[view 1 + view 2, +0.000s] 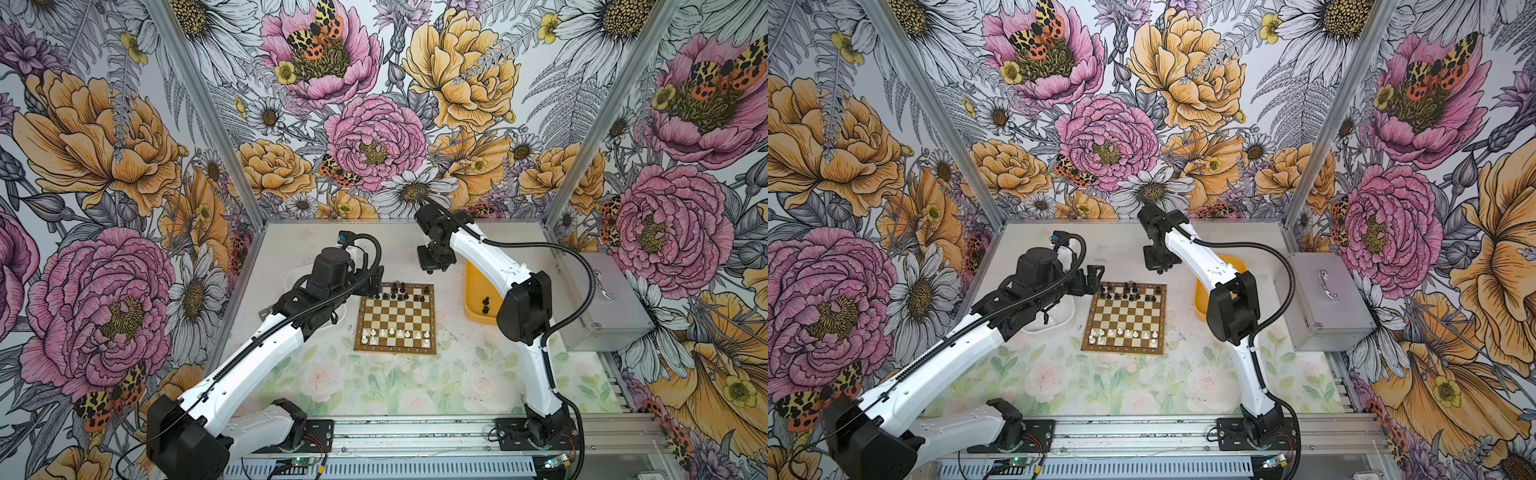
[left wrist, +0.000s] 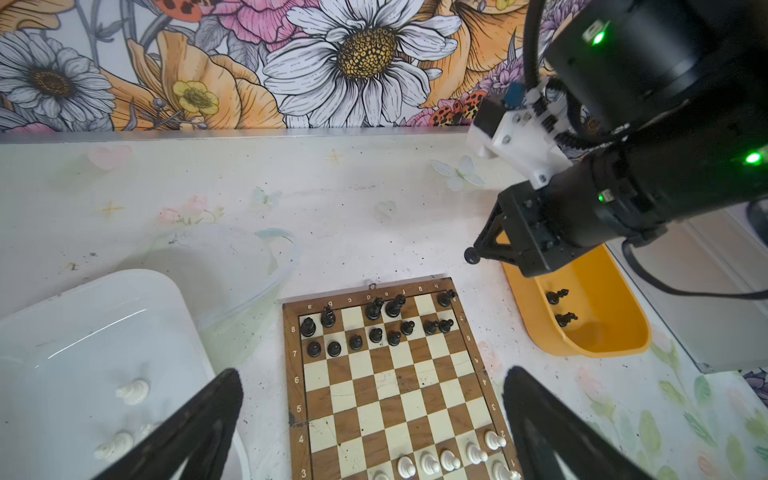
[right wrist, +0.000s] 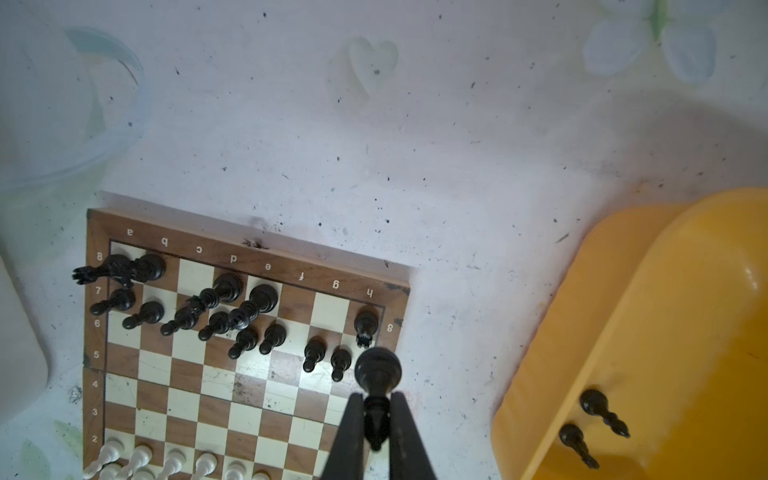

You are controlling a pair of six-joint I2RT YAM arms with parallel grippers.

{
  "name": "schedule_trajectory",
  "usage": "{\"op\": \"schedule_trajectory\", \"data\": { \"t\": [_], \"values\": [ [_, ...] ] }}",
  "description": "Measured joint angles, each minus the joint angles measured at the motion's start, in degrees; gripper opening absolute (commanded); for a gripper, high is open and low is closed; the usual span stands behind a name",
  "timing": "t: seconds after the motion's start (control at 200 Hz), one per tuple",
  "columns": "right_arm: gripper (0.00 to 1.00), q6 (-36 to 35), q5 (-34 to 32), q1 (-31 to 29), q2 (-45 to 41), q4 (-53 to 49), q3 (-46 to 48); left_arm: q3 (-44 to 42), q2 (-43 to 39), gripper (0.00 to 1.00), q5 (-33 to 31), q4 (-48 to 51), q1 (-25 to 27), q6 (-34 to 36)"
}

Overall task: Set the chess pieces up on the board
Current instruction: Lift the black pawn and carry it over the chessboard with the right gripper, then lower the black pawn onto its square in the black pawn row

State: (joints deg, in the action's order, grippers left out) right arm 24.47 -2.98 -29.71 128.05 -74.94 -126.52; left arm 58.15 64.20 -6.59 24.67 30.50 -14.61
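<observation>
Floral desk (image 1: 395, 386); brown-and-cream chessboard (image 1: 397, 320) half set. Right pincer (image 3: 376, 401) grips tiny black plastic chessman (image 3: 378, 372), left pincer (image 2: 374, 374) released. Next, likely: seat it on free back-row square.

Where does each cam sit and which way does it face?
Top views: high over the arm bases, looking down toward the back wall; both arms show.
Left wrist: behind the open left gripper, facing the board and its black end; own fingers, right gripper show.
Right wrist: above the right gripper, looking down on the board corner; own fingers gripping a black piece.
Shared: both wrist views show the yellow tray.
</observation>
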Motion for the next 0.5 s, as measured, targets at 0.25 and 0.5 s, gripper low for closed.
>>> {"op": "schedule_trajectory", "data": {
  "t": [0.25, 0.5],
  "values": [
    [0.07, 1.20, 0.00, -0.94, 0.87, -0.57, -1.46, -1.29, -2.69, 0.99, 0.46, -0.02, -2.78, 0.02],
    [0.07, 2.03, 0.22, -2.34, 1.79, -0.68, -3.08, -1.60, -2.86, 0.99, 1.62, -0.02, -4.20, 0.04]
  ]
}}
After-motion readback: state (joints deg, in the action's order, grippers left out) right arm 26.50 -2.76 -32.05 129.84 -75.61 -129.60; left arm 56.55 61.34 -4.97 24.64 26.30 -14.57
